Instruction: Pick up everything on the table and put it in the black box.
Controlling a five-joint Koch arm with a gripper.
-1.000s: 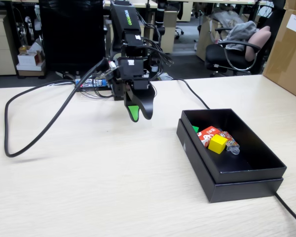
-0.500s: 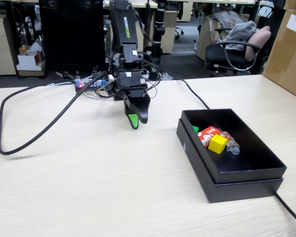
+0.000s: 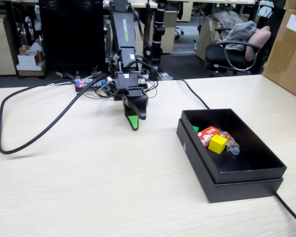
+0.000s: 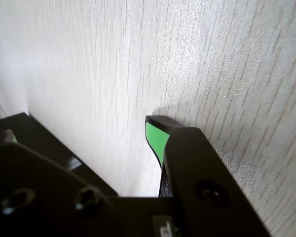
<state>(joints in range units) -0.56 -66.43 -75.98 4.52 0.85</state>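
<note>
— Where does the shallow matte black cardboard box [image 3: 246, 170] sit?
— Flat on the light beige wood-grain tabletop [image 3: 89, 187], at the fixed view's right.
— And inside?
— The small yellow cube [image 3: 217, 143] lies against the red carton with white print [image 3: 207, 135]; the small green cube [image 3: 195, 129], mostly hidden, shows just behind the near-left wall.

The arm's upper link [image 3: 122, 29] carries vertical green lettering reading "WOWROBO" (other print is too small to read).
</note>
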